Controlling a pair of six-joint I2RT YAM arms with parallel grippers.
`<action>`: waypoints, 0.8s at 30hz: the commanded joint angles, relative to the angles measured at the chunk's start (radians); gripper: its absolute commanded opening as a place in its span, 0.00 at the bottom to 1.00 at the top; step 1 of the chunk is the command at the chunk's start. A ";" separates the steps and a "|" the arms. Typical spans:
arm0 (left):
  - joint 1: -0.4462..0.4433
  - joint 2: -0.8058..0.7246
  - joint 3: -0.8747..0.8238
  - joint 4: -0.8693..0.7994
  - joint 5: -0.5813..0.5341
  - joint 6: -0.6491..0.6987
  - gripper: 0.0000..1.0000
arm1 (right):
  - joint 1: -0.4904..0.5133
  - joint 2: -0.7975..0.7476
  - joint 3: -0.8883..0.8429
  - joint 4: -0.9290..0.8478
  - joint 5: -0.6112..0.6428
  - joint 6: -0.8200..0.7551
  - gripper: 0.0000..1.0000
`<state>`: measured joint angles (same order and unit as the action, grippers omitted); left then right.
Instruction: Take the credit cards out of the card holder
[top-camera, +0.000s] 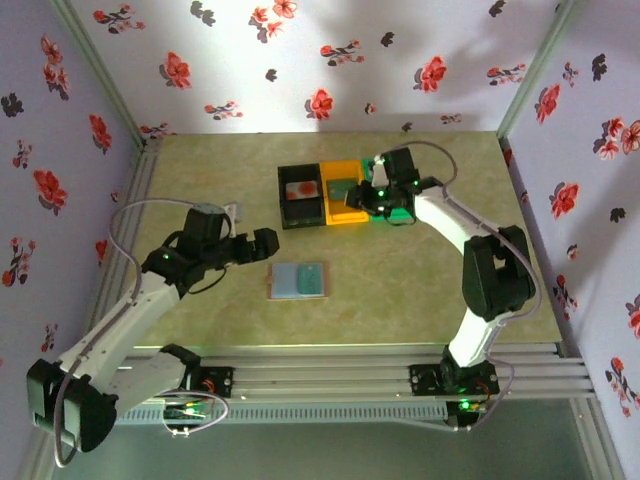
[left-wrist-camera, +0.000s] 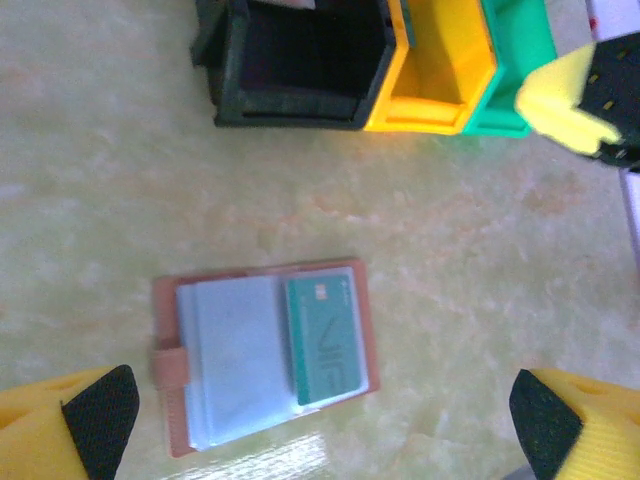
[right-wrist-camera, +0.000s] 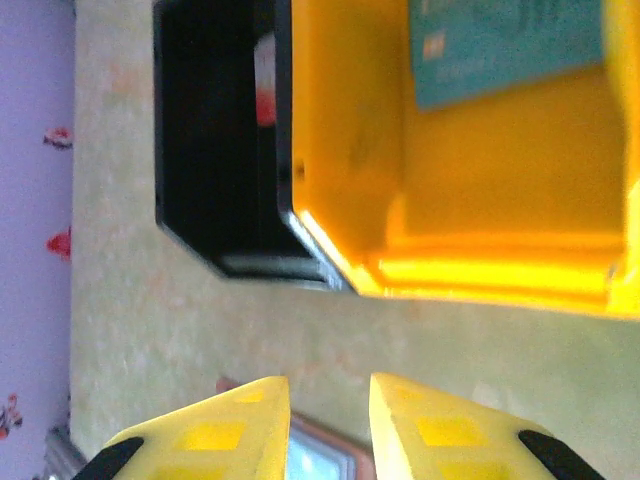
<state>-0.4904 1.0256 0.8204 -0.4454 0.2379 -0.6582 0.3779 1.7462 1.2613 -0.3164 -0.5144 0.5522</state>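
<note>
The left gripper (top-camera: 268, 243) hovers well above the pale green marbled table (top-camera: 400, 290). Its two yellow fingers (left-wrist-camera: 95, 425) are spread as wide as they go and hold nothing.

Just to the right of it, near the middle of the table, lies the one small pinkish-tan bifold card holder (top-camera: 298, 279). It is open flat, with two pale blue-grey panels facing up and a tan strap tab (left-wrist-camera: 168, 365) at its left edge. One teal plastic credit card (left-wrist-camera: 322, 340) sits in the right panel. Whether the left panel holds a card cannot be told.

Farther back stand three small open plastic bins, touching in a row:
- A black bin (left-wrist-camera: 290, 105) on the left.
- An orange bin (right-wrist-camera: 340, 150) in the middle.
- A green bin (left-wrist-camera: 510, 60) on the right, with the right arm across much of it in the overhead view.

A second teal credit card (right-wrist-camera: 510, 45) lies inside the orange bin. A pale flat piece with a red patch (top-camera: 300, 190) lies in the black bin, too blurred to name.

The right gripper (right-wrist-camera: 330, 420) hangs above the orange bin. Its yellow fingers are a narrow gap apart, with nothing between them.

Nothing lies between the left gripper and the card holder.
</note>
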 joint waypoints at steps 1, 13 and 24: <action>-0.027 0.031 -0.039 0.109 0.058 -0.101 0.98 | 0.043 -0.069 -0.081 0.123 -0.045 0.082 0.26; -0.113 0.187 -0.099 0.280 0.068 -0.199 0.92 | 0.215 -0.102 -0.354 0.340 -0.011 0.214 0.22; -0.165 0.293 -0.111 0.366 0.069 -0.244 0.84 | 0.273 -0.079 -0.472 0.493 -0.002 0.296 0.20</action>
<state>-0.6434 1.2984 0.7303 -0.1322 0.2935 -0.8711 0.6430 1.6588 0.8059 0.1043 -0.5270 0.8135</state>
